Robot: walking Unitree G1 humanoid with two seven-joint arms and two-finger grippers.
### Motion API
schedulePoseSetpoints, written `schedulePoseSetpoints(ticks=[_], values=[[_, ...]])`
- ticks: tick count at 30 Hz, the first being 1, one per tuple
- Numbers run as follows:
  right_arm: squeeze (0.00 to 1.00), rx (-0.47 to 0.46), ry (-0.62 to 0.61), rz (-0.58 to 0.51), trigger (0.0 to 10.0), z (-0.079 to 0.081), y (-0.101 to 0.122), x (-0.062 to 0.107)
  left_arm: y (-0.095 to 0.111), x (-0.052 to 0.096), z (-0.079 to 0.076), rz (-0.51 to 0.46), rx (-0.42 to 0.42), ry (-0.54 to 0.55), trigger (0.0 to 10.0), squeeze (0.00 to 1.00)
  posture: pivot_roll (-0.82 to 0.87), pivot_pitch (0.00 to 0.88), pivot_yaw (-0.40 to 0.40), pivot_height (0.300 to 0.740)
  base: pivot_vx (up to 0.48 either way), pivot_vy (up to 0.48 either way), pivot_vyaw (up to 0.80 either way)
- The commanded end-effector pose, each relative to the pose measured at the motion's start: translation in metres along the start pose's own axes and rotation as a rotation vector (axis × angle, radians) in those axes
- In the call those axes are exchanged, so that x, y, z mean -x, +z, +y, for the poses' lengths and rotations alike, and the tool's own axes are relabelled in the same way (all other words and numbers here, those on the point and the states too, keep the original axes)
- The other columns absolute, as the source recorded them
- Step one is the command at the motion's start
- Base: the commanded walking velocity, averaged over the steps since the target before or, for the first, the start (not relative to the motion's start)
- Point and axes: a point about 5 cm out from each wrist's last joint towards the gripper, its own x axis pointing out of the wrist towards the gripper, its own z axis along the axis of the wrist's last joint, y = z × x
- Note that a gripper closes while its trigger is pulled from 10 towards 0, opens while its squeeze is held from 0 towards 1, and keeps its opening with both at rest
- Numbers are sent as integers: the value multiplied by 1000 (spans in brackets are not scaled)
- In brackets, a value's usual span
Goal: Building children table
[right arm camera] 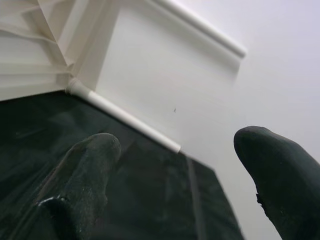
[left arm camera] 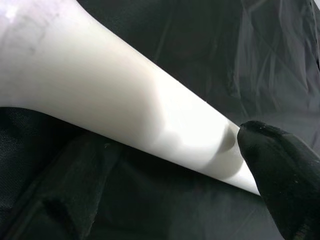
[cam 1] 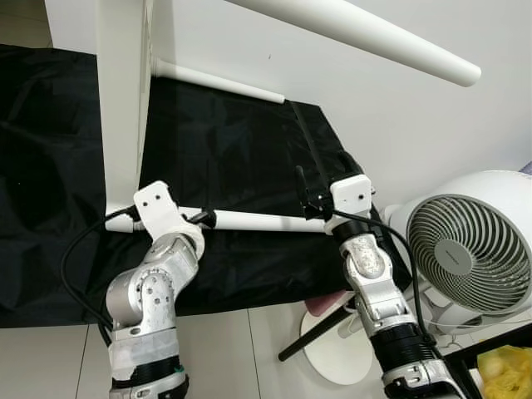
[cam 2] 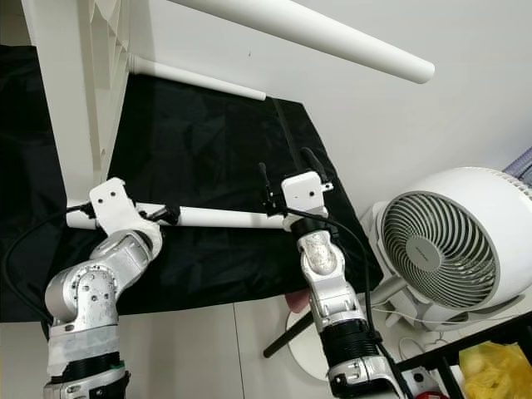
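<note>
A white children's table lies on its side on a black cloth, its top (cam 1: 125,100) standing upright at the left. One leg (cam 1: 357,37) juts out overhead, and another (cam 1: 220,81) lies along the wall. My left gripper (cam 1: 205,218) is open at the nearest leg (cam 1: 258,220), close to where it meets the top. In the left wrist view one black finger (left arm camera: 280,170) presses against this leg (left arm camera: 125,105). My right gripper (cam 1: 324,176) stands open above the leg's free end. Its fingers (right arm camera: 85,175) point up at the wall with nothing between them.
A white fan (cam 1: 470,249) stands close to my right arm. Below it are a round white base (cam 1: 337,353) and a black rod (cam 1: 312,332). The black cloth (cam 1: 50,166) covers a work table up to the white wall. Something yellow (cam 1: 503,370) lies at the lower right.
</note>
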Motion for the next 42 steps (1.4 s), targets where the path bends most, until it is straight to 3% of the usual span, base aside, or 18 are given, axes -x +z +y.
schedulePoseSetpoints(ticks=[1, 7, 10, 12, 14, 15, 27, 40, 42], values=[[0, 50, 3, -23, 10000, -8, 5, -1, -20, 1, -20, 66, 152, -46, 10000, 0, 82, 66, -224, 740, 0, 0, 0], [0, 143, 49, -89, 10000, -5, 18, -4, -21, -3, -20, 75, 171, -40, 10000, 0, 82, 66, -224, 740, 0, 0, 0], [0, 444, -12, -241, 10000, -17, 49, -15, -23, -4, -25, 87, 189, -51, 10000, 0, 62, 82, -224, 740, 0, 0, 0], [0, 509, -43, -297, 10000, -21, 61, -20, -24, -4, -26, 91, 191, -55, 10000, 0, 62, 82, -224, 740, 0, 0, 0], [0, 518, -49, -312, 10000, -21, 65, -22, -24, -4, -26, 93, 193, -55, 10000, 0, 60, 81, -221, 740, 0, 0, 0], [0, 568, -82, -364, 10000, -24, 79, -31, -25, -4, -26, 101, 189, -55, 10000, 0, 60, 83, -221, 740, 0, 0, 0], [0, 667, -99, -458, 10000, -28, 104, -59, -28, -4, -28, 108, 179, -62, 10000, 0, 60, 84, -225, 740, 0, 0, 0], [0, 722, -120, -461, 10000, -28, 125, -87, -29, -2, -30, 112, 183, -64, 10000, 0, 55, 94, -229, 740, 0, 0, 0], [0, 748, -116, -423, 10000, -28, 126, -94, -30, -2, -30, 113, 182, -64, 10000, 0, 55, 97, -229, 740, 0, 0, 0]])
